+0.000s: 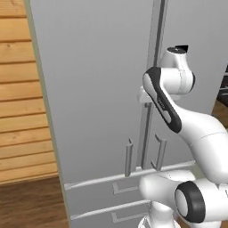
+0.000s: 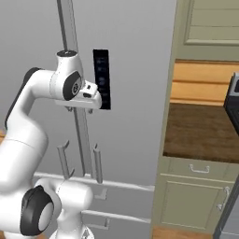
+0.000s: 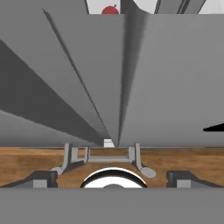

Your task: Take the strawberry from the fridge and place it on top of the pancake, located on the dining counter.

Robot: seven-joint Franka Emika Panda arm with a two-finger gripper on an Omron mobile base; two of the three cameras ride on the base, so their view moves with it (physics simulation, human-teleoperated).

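Left base view: fridge (image 1: 98, 89) doors look shut, arm up against the centre seam above the two short bar handles (image 1: 153, 67); the hand is tucked behind the wrist, so jaw state is unreadable from here. Right base view: hand (image 2: 88, 100) sits at the seam beside the black panel (image 2: 101, 79) on the right door, above the short lower handles (image 2: 97, 163); fingers are too small to judge. Hand view: gripper (image 3: 113, 177) looks down the seam, finger tips (image 3: 43, 178) set wide apart with nothing between them, so open and empty. Strawberry (image 3: 110, 10) shows as a red dot at the top edge, apparently inside, ahead along the seam. Judgement: a door has to swing first; its handle runs vertical, so jaws should straddle it sideways.
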